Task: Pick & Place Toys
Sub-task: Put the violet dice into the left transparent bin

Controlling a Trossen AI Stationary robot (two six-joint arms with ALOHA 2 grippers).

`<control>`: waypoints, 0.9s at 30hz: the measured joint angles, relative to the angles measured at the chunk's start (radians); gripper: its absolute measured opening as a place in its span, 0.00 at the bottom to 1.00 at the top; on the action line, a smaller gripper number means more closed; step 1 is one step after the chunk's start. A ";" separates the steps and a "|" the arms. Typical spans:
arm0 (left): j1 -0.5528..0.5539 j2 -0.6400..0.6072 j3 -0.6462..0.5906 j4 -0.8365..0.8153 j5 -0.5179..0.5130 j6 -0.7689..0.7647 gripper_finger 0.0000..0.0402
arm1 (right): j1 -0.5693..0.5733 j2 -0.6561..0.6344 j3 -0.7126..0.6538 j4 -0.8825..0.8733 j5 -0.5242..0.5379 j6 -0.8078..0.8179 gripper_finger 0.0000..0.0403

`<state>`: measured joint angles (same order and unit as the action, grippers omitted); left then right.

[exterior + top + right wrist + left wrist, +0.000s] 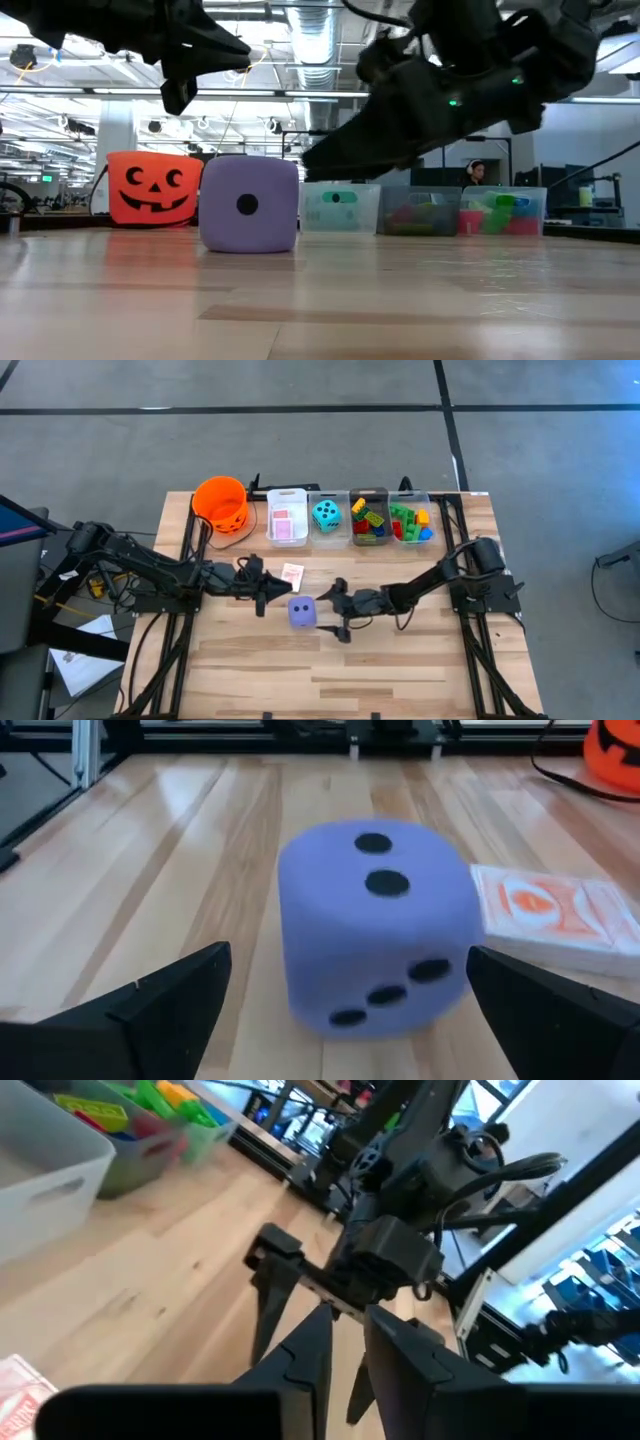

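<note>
A purple die (303,611) with black dots rests on one face on the table's middle; it also shows in the low view (250,203) and the right wrist view (375,920). My right gripper (337,611) is open just to its right; its fingers (160,1005) stand wide apart, short of the die, without touching it. A pink-backed card pack (292,573) lies flat behind the die. My left gripper (285,589) is shut and empty, hovering left of the die near the card pack.
An orange pumpkin bucket (221,503) stands at the far left. To its right is a row of bins: a white one (287,518) with cards, a clear one with a teal die (326,514), and two (369,518) (411,523) with coloured bricks. The table's near half is bare wood.
</note>
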<state>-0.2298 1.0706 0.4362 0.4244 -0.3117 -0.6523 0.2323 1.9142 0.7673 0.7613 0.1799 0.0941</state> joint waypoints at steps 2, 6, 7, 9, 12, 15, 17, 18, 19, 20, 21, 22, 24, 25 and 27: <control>0.000 0.000 0.000 -0.002 0.023 -0.002 0.15 | -0.006 0.026 0.023 0.000 0.000 0.000 0.99; 0.000 0.000 0.000 -0.002 0.057 -0.002 0.16 | -0.014 0.063 0.061 -0.024 0.001 -0.013 0.99; 0.000 0.000 0.000 -0.002 0.061 -0.002 0.16 | -0.017 0.071 0.068 -0.032 0.001 -0.017 0.99; 0.000 0.000 0.000 -0.003 0.076 -0.002 0.15 | -0.026 0.073 0.076 -0.057 0.001 -0.019 0.99; 0.000 0.000 0.000 -0.032 0.080 -0.002 0.15 | -0.044 0.071 0.085 -0.087 0.001 -0.027 0.99; 0.000 0.000 0.000 -0.092 0.080 -0.003 0.15 | -0.065 0.070 0.084 -0.112 0.002 -0.027 0.99; 0.000 0.000 0.000 -0.143 0.080 -0.014 0.15 | -0.076 0.069 0.084 -0.116 0.002 -0.027 0.99; 0.000 0.000 0.000 -0.168 0.080 -0.023 0.15 | -0.081 0.069 0.084 -0.117 0.002 -0.030 0.99; 0.000 0.000 0.000 -0.187 0.080 -0.032 0.15 | -0.085 0.069 0.084 -0.118 0.002 -0.042 0.99; 0.000 0.000 0.000 -0.204 0.083 -0.042 0.15 | -0.088 0.069 0.084 -0.118 0.001 -0.054 0.99; 0.000 0.000 0.000 -0.221 0.093 -0.058 0.15 | -0.092 0.068 0.084 -0.118 0.002 -0.068 0.99; 0.000 0.000 0.000 -0.237 0.105 -0.063 0.15 | -0.092 0.068 0.084 -0.118 0.001 -0.077 0.99; 0.000 0.000 0.000 -0.261 0.135 -0.082 0.15 | -0.091 0.068 0.084 -0.118 0.001 -0.079 0.99; 0.000 0.000 0.000 -0.275 0.150 -0.093 0.14 | -0.091 0.068 0.084 -0.119 0.001 -0.079 0.99; 0.000 0.000 0.000 -0.299 0.184 -0.119 0.14 | -0.091 0.068 0.084 -0.123 0.001 -0.079 0.99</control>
<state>-0.2298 1.0706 0.4362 0.1254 -0.1277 -0.7710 0.1410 1.9827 0.8513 0.6387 0.1805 0.0151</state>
